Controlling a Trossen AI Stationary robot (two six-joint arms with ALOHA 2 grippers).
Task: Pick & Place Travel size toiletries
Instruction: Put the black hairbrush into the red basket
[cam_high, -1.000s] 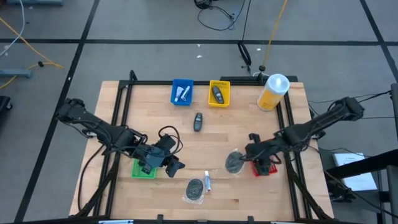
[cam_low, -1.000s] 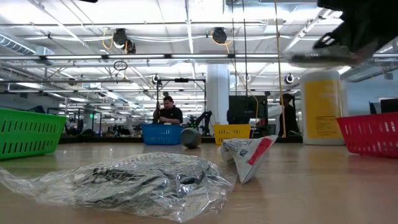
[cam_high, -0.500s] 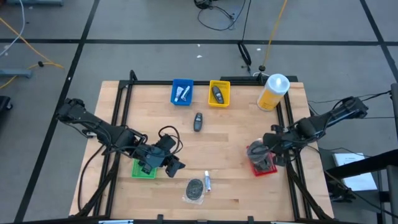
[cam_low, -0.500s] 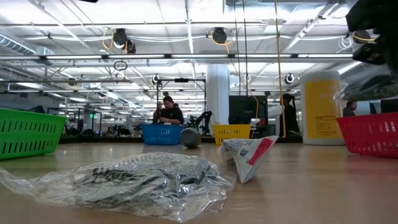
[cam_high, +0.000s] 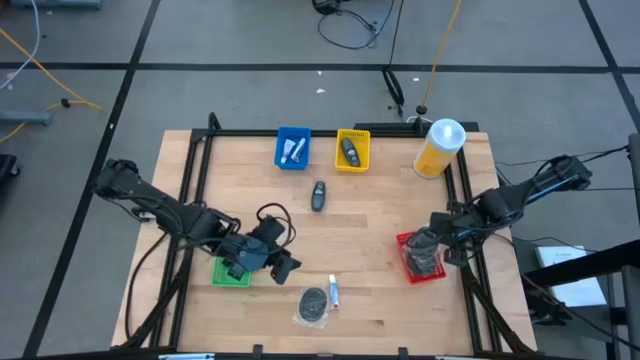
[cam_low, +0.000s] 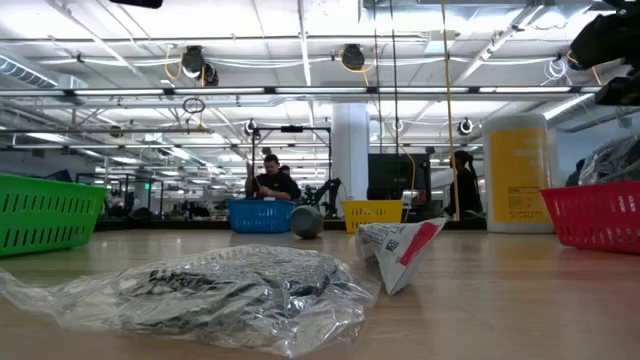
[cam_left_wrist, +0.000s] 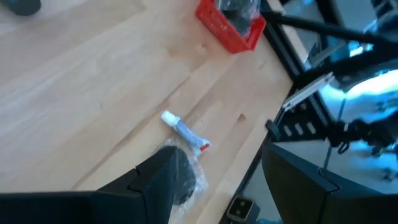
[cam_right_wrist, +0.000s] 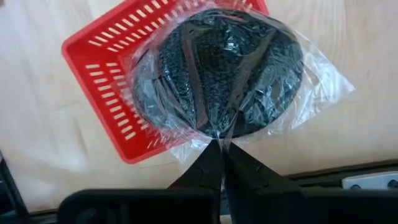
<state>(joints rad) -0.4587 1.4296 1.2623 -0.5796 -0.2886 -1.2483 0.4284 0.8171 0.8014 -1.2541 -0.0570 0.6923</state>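
Nearest me on the wooden table, my right gripper pinches the bagged dark pad over the red bin. My left gripper hovers open near one toiletry tube, which I judge needs grasping next. Further tubes sit in the far blue bin. Beyond, a person works.

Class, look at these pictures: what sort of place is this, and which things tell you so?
Probably a robotics lab or workshop hall: a wooden table with two robot arms, small sorting bins, cables on the floor, and rows of workstations with a person behind.
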